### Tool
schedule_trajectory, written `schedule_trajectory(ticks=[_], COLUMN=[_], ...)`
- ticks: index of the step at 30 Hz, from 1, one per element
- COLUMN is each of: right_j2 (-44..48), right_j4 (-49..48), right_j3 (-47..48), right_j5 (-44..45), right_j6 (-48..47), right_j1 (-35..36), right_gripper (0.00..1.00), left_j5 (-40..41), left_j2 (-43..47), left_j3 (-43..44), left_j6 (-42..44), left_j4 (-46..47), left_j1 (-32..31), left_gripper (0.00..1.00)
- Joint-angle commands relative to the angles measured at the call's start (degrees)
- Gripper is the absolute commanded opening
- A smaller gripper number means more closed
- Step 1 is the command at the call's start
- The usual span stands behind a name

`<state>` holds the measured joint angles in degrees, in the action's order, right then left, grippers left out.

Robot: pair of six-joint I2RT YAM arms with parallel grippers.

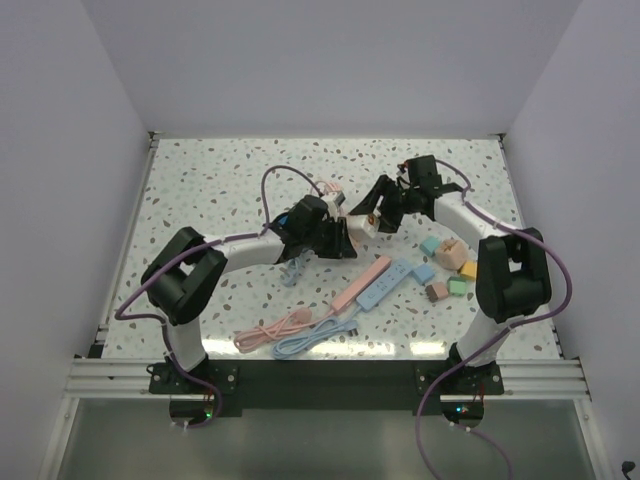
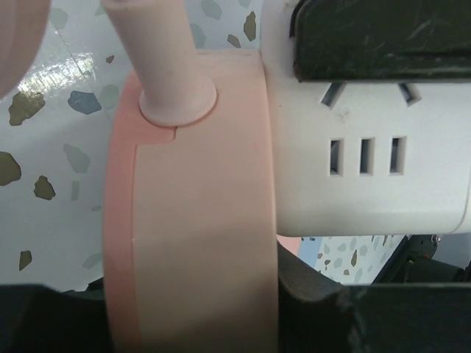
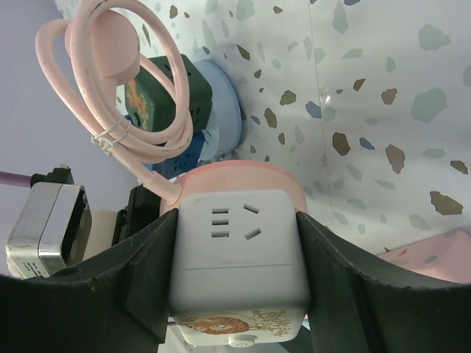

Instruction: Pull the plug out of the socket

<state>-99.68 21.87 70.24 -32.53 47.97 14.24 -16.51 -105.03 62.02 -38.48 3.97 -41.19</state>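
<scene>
The white cube socket (image 3: 237, 246) hangs above the table, clamped between the black fingers (image 3: 107, 290) of my right gripper (image 3: 235, 272), which is shut on it. A round pink plug (image 2: 191, 220) sits flush against the socket's (image 2: 368, 169) far face, its pink cable (image 3: 121, 110) looped and tied. My left gripper (image 2: 206, 323) is shut on the plug from the opposite side; both its dark fingers show (image 2: 324, 309), one on each side of the plug. In the top view both grippers, left (image 1: 340, 237) and right (image 1: 378, 213), meet mid-table around the socket (image 1: 366, 223).
A pink power strip (image 1: 362, 283) and a blue one (image 1: 387, 286) lie near the front, with their coiled cables (image 1: 290, 335). Several pastel blocks (image 1: 450, 270) sit at the right. A dark green and blue cube (image 3: 188, 95) lies behind the socket.
</scene>
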Motion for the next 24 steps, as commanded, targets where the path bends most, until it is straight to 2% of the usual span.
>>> schedule_trajectory(ticks=[1,4,6,7,10,12,15,16,21,22,24], right_j2=[2.74,2.74,2.56,2.56,2.39,2.38,2.47,2.56,3.00,3.00,3.52], right_j4=[-0.95,-1.21,-1.56,-1.65,-2.00,-2.00,-2.79,-3.14,-7.62,-7.98,-7.11], right_j3=[-0.98,-1.68,-1.86,-2.03,-2.04,-1.86,-1.95,-2.12,-3.35,-3.44,-3.44], right_j5=[-3.77,-3.06,-2.62,-2.62,-2.53,-2.80,-4.11,-4.38,-7.36,-7.46,-7.02], right_j6=[-0.33,0.02,0.37,0.55,0.73,0.90,2.04,2.39,6.43,6.61,6.44], right_j1=[1.58,1.93,2.37,2.46,2.46,2.46,2.55,2.46,2.46,2.46,2.46], right_gripper=[0.40,0.46,0.43,0.37,0.31,0.24,0.17,0.15,0.13,0.15,0.29], left_j5=[1.04,1.83,3.59,4.12,6.49,7.55,7.11,6.85,6.14,6.23,6.32], left_j2=[1.85,2.64,3.60,3.96,5.10,5.19,4.31,4.05,3.61,3.52,3.61], left_j3=[3.02,3.28,3.46,3.37,3.19,3.28,3.37,3.37,2.23,2.05,2.05], left_j6=[0.25,-0.37,-0.63,-0.72,-0.90,-0.90,-0.72,-0.72,-0.81,-0.89,-0.98], left_j4=[4.21,4.56,4.56,5.08,5.52,5.70,5.88,5.88,6.32,6.40,6.32], left_j1=[-0.47,-0.47,-0.47,-0.47,-0.47,-0.47,-0.12,-0.12,0.06,0.14,0.23], left_gripper=[0.00,0.00,0.30,0.50,0.70,0.72,0.60,0.51,0.23,0.11,0.00])
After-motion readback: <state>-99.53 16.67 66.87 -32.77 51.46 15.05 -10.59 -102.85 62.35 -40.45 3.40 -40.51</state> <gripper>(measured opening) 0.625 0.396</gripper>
